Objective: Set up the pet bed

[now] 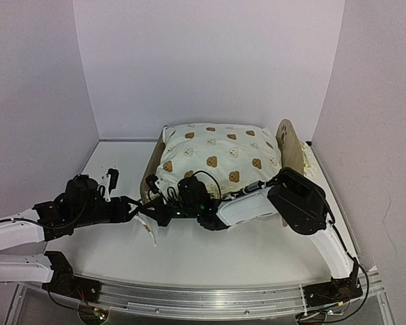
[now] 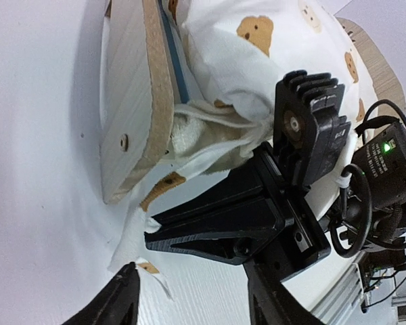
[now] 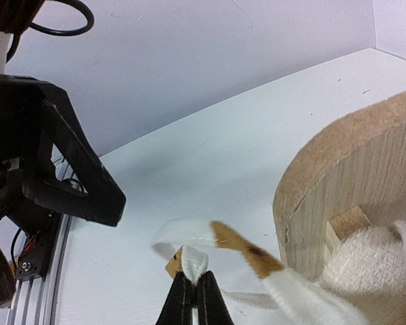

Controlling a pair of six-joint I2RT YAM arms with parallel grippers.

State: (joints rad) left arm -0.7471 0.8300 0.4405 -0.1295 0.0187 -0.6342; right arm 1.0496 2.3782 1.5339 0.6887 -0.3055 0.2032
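The right gripper (image 3: 193, 284) is pinched tight on a white fabric tie (image 3: 183, 233) with a brown print, holding it just above the table (image 1: 210, 250). Its arm reaches low across from the right, elbow raised and forearm running leftward. The left gripper (image 2: 189, 274) faces it from the left with its fingers spread wide and nothing between them, close to the right gripper's tips but apart from them. Just beyond both stands the pet bed (image 1: 151, 181), in the middle of the table towards the back wall. A cream bear-print cushion (image 1: 216, 152) fills it and bulges over the end board (image 3: 352, 183) beside the grippers. Bare table lies in front of the bed, while its far end sits near the right wall.
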